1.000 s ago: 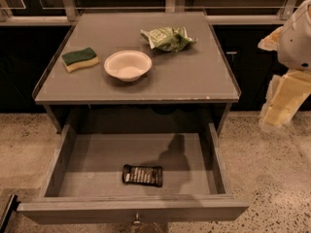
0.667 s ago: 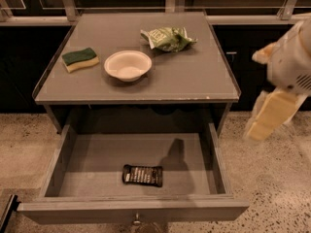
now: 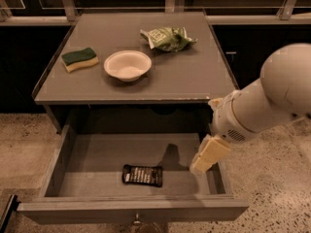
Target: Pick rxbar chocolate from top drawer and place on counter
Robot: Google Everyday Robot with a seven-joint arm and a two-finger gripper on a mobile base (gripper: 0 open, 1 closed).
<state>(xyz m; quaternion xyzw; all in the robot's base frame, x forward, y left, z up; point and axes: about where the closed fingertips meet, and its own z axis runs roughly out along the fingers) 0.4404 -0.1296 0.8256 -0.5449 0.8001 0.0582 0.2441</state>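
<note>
The rxbar chocolate (image 3: 142,175), a flat black wrapper with pale lettering, lies on the floor of the open top drawer (image 3: 97,157), near its front middle. The grey counter (image 3: 184,76) is directly above the drawer's back. My gripper (image 3: 208,155), cream-coloured on a thick white arm (image 3: 262,106), hangs over the right end of the drawer, just inside its right wall. It is to the right of the bar and a little above it, not touching it. A shadow falls on the drawer floor between them.
On the counter stand a yellow-green sponge (image 3: 79,59) at the left, a white bowl (image 3: 127,65) in the middle and a green wrinkly snack bag (image 3: 167,38) at the back. Dark cabinets and a rail (image 3: 252,19) run behind. Speckled floor (image 3: 272,188) lies around.
My arm has swung in from the right side of the counter, leftward and down. The gripper now sits over the drawer's right end. The bar and counter items have not moved.
</note>
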